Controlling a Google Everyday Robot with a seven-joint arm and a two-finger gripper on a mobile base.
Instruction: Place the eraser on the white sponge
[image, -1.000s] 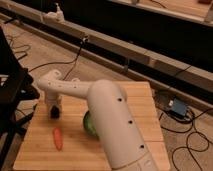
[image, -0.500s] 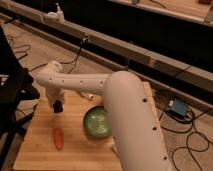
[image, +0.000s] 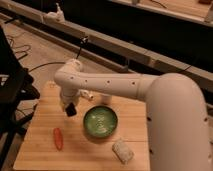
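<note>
Since the frame half a second back, the gripper has shifted to the right across the wooden board and now sits closer to the green bowl. The thick white arm has swung off to the right, and the white sponge is now uncovered.

Gripper: hangs down from the bent wrist over the left half of the board, at about 10 o'clock from the bowl and just beside its rim.

Claw: closed narrow on the eraser, which shows as a small dark block at the tip. The block is tilted. It is well clear of the wood.

White sponge: lies flat on the board at about 5 o'clock from the bowl, near the front edge. It is well apart from the eraser, with the bowl between the two.

Orange carrot: at about 8 o'clock from the bowl, lying on the board, at 7 o'clock below the gripper.

Black chair: off the board's left edge, at 9 o'clock. Cables trail on the floor behind it.
</note>
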